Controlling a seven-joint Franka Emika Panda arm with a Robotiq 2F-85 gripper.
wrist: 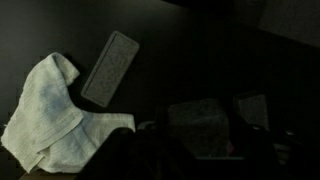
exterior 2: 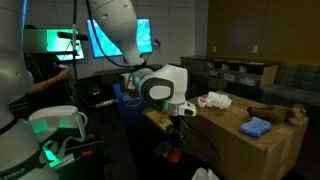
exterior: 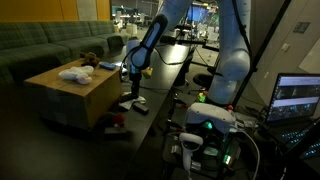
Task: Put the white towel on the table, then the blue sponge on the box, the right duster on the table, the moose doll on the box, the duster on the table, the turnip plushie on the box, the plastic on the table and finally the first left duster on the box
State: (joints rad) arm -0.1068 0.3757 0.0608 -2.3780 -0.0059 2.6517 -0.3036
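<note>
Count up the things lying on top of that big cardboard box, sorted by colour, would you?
In an exterior view, on the box:
White: 1 (white crumpled item, too blurred to name)
Blue: 1 (blue sponge)
Brown: 1 (moose doll)
Total: 3

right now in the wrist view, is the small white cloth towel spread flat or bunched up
bunched up: the white towel lies in rumpled folds with an uneven outline on the black table, beside a flat grey block
</note>
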